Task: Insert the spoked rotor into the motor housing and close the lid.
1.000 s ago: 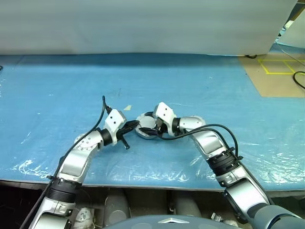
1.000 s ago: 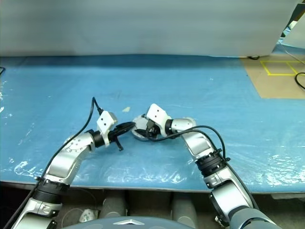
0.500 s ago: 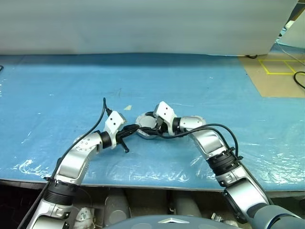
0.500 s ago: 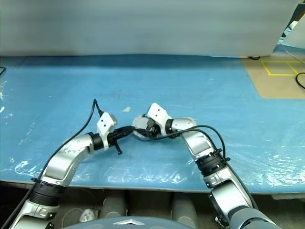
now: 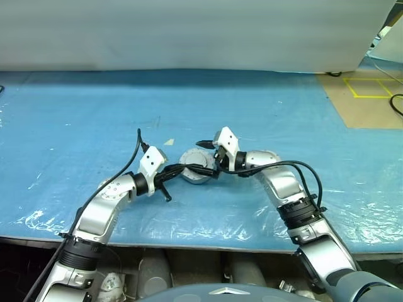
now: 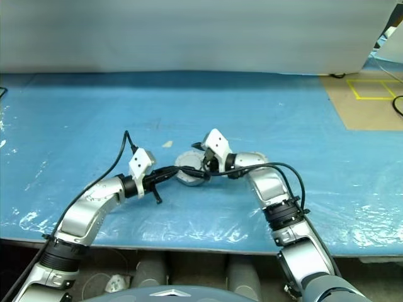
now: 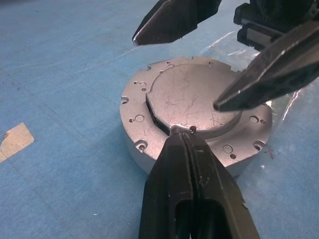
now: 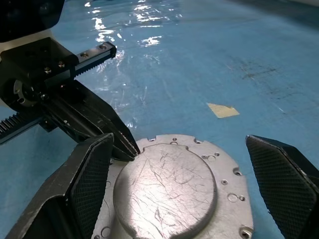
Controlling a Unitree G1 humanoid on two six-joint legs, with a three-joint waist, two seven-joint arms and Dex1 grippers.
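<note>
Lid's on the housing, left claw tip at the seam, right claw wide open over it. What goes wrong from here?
1. The shut left claw presses at the lid edge, where a dark gap shows; a push may tilt the lid or leave it unseated.
2. The motor housing lies loose on the blue sheet; side force could slide it.
3. The open right claw straddles it close to the left; they could collide.
</note>
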